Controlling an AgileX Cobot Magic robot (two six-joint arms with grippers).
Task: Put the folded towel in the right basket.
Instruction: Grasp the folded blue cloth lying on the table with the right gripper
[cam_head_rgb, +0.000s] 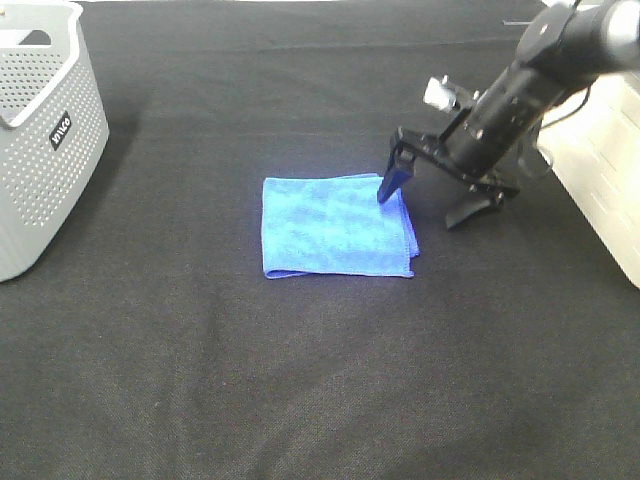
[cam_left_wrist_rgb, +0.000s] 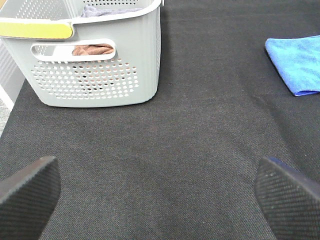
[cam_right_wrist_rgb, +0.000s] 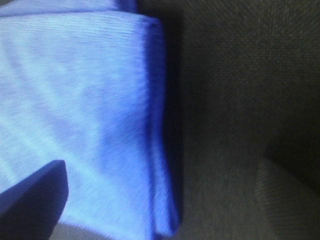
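Note:
The folded blue towel (cam_head_rgb: 335, 227) lies flat in the middle of the black table. It also shows in the left wrist view (cam_left_wrist_rgb: 297, 62) and fills about the left half of the right wrist view (cam_right_wrist_rgb: 75, 100). My right gripper (cam_head_rgb: 425, 205) is open and low at the towel's right edge. One finger (cam_head_rgb: 392, 183) hovers over the towel's far right corner, the other finger (cam_head_rgb: 470, 210) over the cloth beside it. In the right wrist view the gripper (cam_right_wrist_rgb: 160, 200) straddles the towel's folded edge. The right basket (cam_head_rgb: 600, 190) is white, at the right edge. My left gripper (cam_left_wrist_rgb: 160, 200) is open and empty above bare table.
A grey perforated basket (cam_head_rgb: 40, 130) stands at the far left, also in the left wrist view (cam_left_wrist_rgb: 100, 60); a brown cloth (cam_left_wrist_rgb: 92, 49) shows through its handle hole. The table is covered with black cloth (cam_head_rgb: 320, 380).

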